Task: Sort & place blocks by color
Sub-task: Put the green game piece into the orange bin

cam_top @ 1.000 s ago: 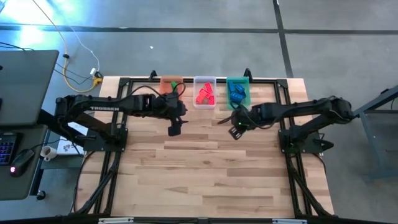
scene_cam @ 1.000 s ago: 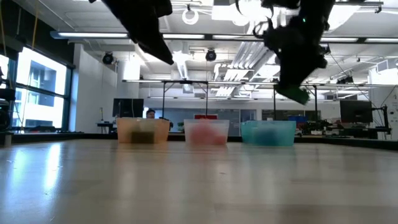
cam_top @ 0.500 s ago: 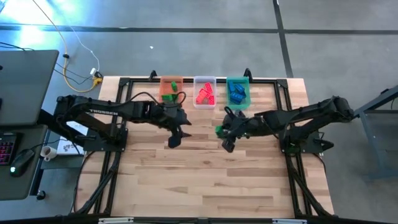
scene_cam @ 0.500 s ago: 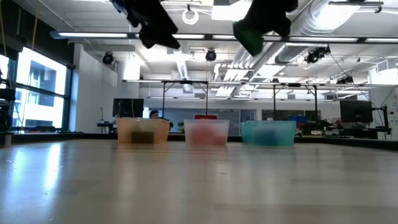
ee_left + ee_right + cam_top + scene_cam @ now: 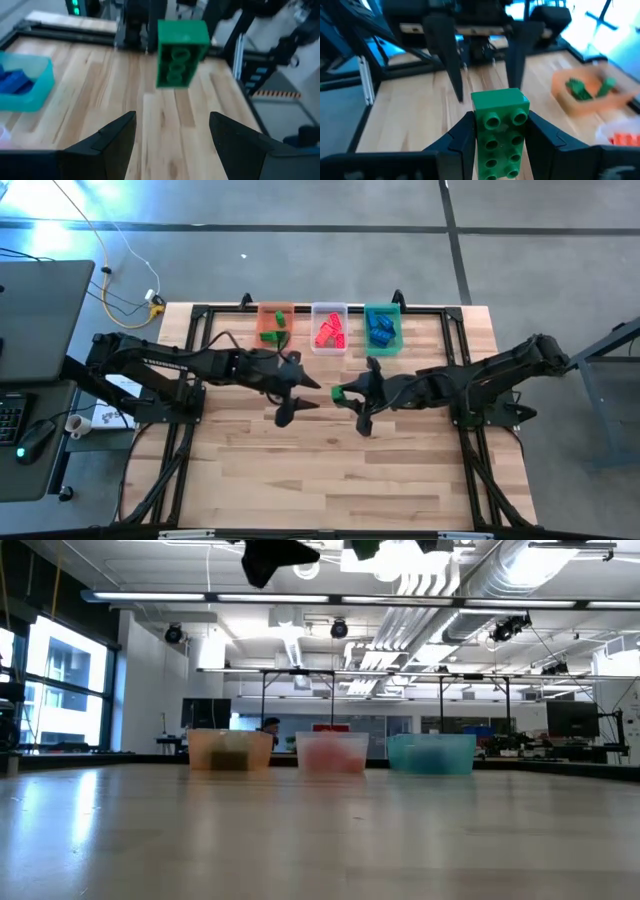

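A green studded block point(image 5: 500, 131) sits in my right gripper point(image 5: 499, 150), which is shut on it above the middle of the table point(image 5: 347, 395). My left gripper point(image 5: 172, 131) is open and faces it from the left point(image 5: 310, 393). Its fingers stand a short way off the block point(image 5: 181, 52) without touching it. In the low view both grippers are at the top edge, high above the table, with the left gripper point(image 5: 272, 555) beside the block point(image 5: 365, 548). The other blocks lie sorted in three bins at the far edge. My right gripper pinches the green block by its two long sides point(image 5: 479, 135) between both fingers. The fingers come level from the table's right and lie across the upright block. The block's hollow underside faces the left gripper. It is lifted clear of the table.
Three bins stand in a row at the far edge: an orange one with green blocks point(image 5: 275, 323), a clear one with red blocks point(image 5: 329, 328) and a green one with blue blocks point(image 5: 382, 327). A dark frame point(image 5: 200, 315) borders the table. Bare wood point(image 5: 330, 470) lies nearer.
My right gripper has carried the green block from in front of the green bin toward the table's left and near side, and upward. My left gripper has moved right, nearer and up toward it. The two now face each other.
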Robot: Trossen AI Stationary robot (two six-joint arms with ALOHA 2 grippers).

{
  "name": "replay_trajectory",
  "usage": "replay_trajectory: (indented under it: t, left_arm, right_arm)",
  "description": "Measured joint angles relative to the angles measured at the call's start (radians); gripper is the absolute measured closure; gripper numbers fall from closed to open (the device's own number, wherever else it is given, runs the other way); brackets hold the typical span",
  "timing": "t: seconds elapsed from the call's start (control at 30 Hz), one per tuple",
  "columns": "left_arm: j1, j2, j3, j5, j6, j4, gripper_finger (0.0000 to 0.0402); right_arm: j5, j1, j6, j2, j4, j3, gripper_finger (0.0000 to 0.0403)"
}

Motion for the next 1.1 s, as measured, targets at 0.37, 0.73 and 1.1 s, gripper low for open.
replay_trajectory:
  t: [0.37, 0.73, 1.1]
  left_arm:
    - [0.000, 0.000, 0.000, -0.011, -0.038, 0.146, 0.0161]
    - [0.000, 0.000, 0.000, -0.027, -0.035, 0.217, 0.0161]
    - [0.001, 0.000, 0.000, -0.077, -0.035, 0.228, 0.0161]
  right_arm:
    - [0.000, 0.003, -0.099, 0.000, 0.160, 0.000, 0.0292]
    - [0.044, -0.009, -0.099, 0.000, 0.195, 0.000, 0.0291]
    - [0.055, -0.020, -0.098, 0.000, 0.279, 0.000, 0.0291]
